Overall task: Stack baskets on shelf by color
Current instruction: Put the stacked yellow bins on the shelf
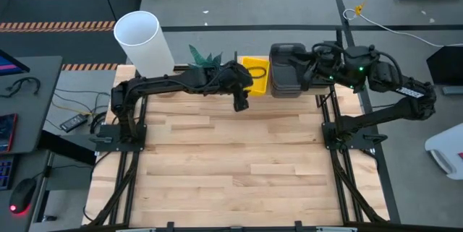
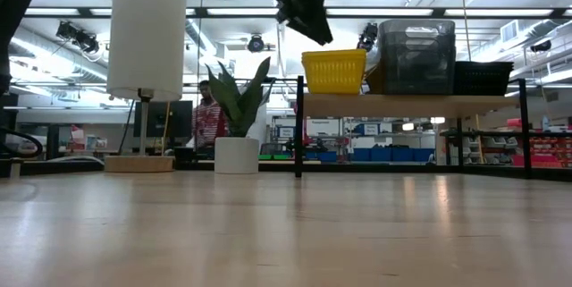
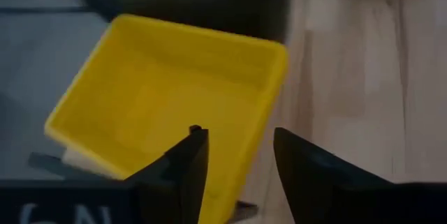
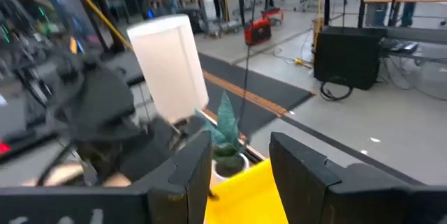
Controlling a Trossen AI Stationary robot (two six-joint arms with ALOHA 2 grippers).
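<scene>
Shelf (image 2: pixel 411 102) sits at the far edge of the table (image 1: pixel 239 160), w/ all baskets on it. In the low view, L to R: yellow basket stack (image 2: pixel 333 71), grey stack (image 2: pixel 416 54) (tallest), black mesh stack (image 2: pixel 483 78). High view shows the yellow basket stack (image 1: pixel 255 72) just beside the grey stack (image 1: pixel 287 68); the black one is hidden under the right arm there.

Left gripper (image 1: pixel 241 102) reaches in from the table's left side, hanging just in front of the yellow stack, above the tabletop. Left wrist view: left gripper (image 3: pixel 237 158) fingers apart, nothing betw. them; the yellow basket's rim shows thru the gap but no contact visible. Looks empty inside.

Right gripper (image 4: pixel 241 165) is up over the shelf by the grey and black stacks. Its fingers stand apart, holding nothing; yellow plastic shows below/betw. them in the right wrist view.

Also around: white cylinder lamp (image 1: pixel 142 42) on a wooden base at the far left corner, potted plant (image 2: pixel 238 122) next to it, betw. lamp and shelf. A person (image 2: pixel 209 119) in a striped top stands in the room behind.
</scene>
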